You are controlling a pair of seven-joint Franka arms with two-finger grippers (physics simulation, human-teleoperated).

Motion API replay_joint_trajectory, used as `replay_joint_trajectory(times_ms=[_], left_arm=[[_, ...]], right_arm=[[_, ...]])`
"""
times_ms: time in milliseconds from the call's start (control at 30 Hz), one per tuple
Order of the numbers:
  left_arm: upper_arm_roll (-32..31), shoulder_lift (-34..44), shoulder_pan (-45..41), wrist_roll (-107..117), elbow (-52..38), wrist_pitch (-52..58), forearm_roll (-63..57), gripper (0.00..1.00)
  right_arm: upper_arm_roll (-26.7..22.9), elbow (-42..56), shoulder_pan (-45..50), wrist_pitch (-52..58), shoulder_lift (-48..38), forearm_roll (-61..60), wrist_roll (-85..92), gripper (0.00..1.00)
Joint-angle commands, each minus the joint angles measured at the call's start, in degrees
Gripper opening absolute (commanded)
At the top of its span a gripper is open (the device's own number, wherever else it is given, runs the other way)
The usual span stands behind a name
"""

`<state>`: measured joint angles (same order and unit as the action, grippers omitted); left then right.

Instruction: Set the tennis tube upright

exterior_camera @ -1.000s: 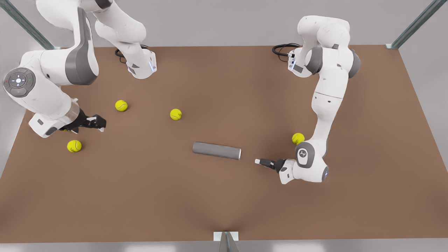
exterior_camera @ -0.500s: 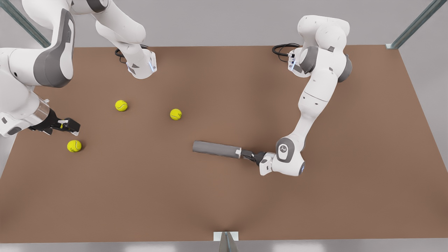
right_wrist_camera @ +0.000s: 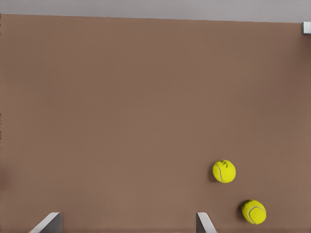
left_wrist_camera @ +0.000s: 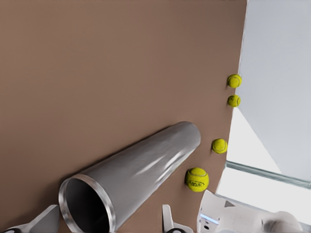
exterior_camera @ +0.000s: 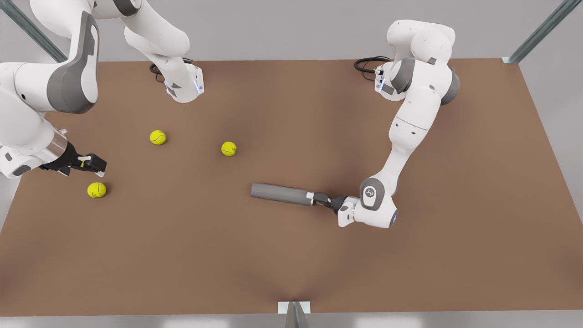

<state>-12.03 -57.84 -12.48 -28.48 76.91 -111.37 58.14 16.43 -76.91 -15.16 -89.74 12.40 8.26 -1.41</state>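
The tennis tube (exterior_camera: 281,194) is a grey metallic cylinder lying flat on the brown table (exterior_camera: 291,255), slightly left of centre in the front view. Its hollow rimmed end (left_wrist_camera: 86,204) faces my left gripper (exterior_camera: 319,199), which reaches in from the front view's right. In the left wrist view the left gripper (left_wrist_camera: 107,221) is open, one finger (left_wrist_camera: 46,219) on each side of the rim, spread wider than the tube. My right gripper (exterior_camera: 93,165) waits at the front view's left, open (right_wrist_camera: 127,223) with bare table between its fingers.
Tennis balls lie on the table at the front view's left: one (exterior_camera: 96,190) just below the right gripper, one (exterior_camera: 157,137) farther back, one (exterior_camera: 228,148) nearer the middle. Both arm bases (exterior_camera: 184,86) stand along the back edge. A post (exterior_camera: 295,314) marks the front edge.
My left gripper has come in from the front view's right to the tube's open end and now straddles it. The right arm pulled back toward the front view's left. The tube has not moved.
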Motion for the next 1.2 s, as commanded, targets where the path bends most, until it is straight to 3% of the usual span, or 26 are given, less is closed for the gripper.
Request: replay_joint_trajectory(times_ms=[0,433,500,667,833,867,967,1167], left_arm=[[0.0,0.0,0.0,0.1,0.0,0.0,0.7,1.00],[-1.5,-0.7,-2.1,0.1,-0.1,-1.7,4.3,0.99],[-1.5,-0.8,-2.1,0.0,-0.1,-1.7,4.3,0.94],[-1.4,-0.9,-2.1,-0.4,0.0,-1.3,4.2,0.60],[-1.3,-0.9,-2.0,-0.5,0.0,-1.2,4.0,0.50],[-1.2,-0.9,-2.0,-0.5,0.0,-1.1,3.9,0.50],[-1.2,-0.9,-1.9,-0.5,0.0,-1.0,3.9,0.45],[-1.2,-0.9,-1.9,-0.5,0.0,-1.0,3.9,0.43]], right_arm=[[0.0,0.0,0.0,0.0,0.0,0.0,0.0,1.00],[0.0,0.0,0.0,-0.2,0.0,0.1,0.0,1.00],[0.0,0.0,0.0,-0.2,0.0,0.0,-0.2,1.00],[0.5,-0.2,2.6,-0.3,0.1,1.2,-0.4,1.00],[0.5,-0.1,10.7,-5.4,1.8,1.6,-0.6,1.00],[0.5,-0.3,10.7,-12.2,2.5,1.3,-0.6,1.00],[0.5,-0.4,10.7,-12.9,4.0,1.0,-0.4,1.00],[0.4,-0.7,9.6,-12.6,4.1,-1.1,-0.3,1.00]])
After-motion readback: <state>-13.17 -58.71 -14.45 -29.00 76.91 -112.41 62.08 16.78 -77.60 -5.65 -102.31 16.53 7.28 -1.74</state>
